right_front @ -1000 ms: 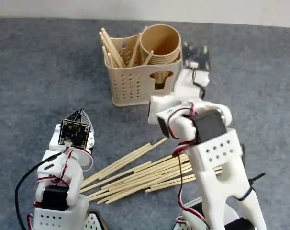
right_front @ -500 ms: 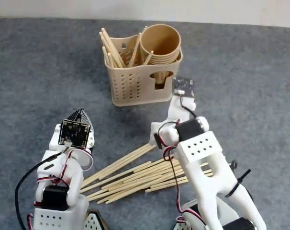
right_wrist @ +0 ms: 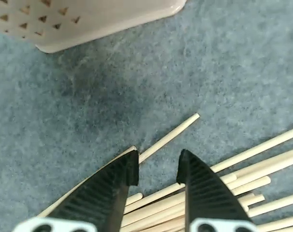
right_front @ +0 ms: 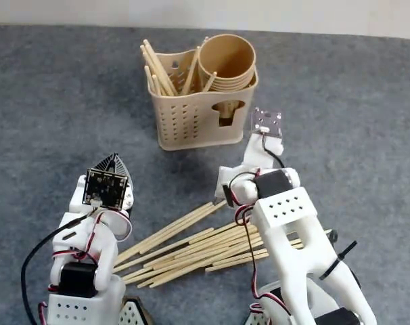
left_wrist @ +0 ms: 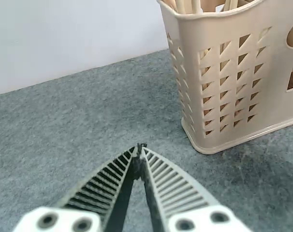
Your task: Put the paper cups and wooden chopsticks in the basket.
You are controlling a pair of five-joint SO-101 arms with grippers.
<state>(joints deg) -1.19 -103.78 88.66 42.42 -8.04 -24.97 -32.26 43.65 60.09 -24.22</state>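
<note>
**Basket and contents.** We show a beige basket [right_front: 191,122] with triangular wall openings, standing upright on the grey surface [right_front: 49,88]. A stack of paper cups [right_front: 226,64] sits mouth-up in the compartment on the side nearer the right arm [right_front: 286,217]. A bundle of wooden chopsticks [right_front: 159,71] leans in the neighbouring compartment, with its ends rising above the basket's rim.

**Loose sticks.** A fan of loose chopsticks [right_front: 198,247] lies flat on the surface. It is on the arms' side of the basket, well apart from it and partly under the right arm.

**Right jaws.** The right jaws stand apart with nothing clamped between them. In the right wrist view we see them poised over the end of the fan that points toward the basket [right_wrist: 88,19]. One long stick [right_wrist: 170,134] reaches farther toward the basket than its neighbours. It runs across the gap between the jaws and passes behind one jaw tip. The other sticks lie on the side of the jaws away from the basket. We cannot tell whether either jaw touches a stick.

**Left jaws.** The left jaws, on the left arm [right_front: 90,230], are together, with their tips meeting, and they hold nothing. In the left wrist view they point at bare surface beside the basket [left_wrist: 224,72], near a lower corner of its wall but apart from it. They are also well apart from the loose chopsticks.
</note>
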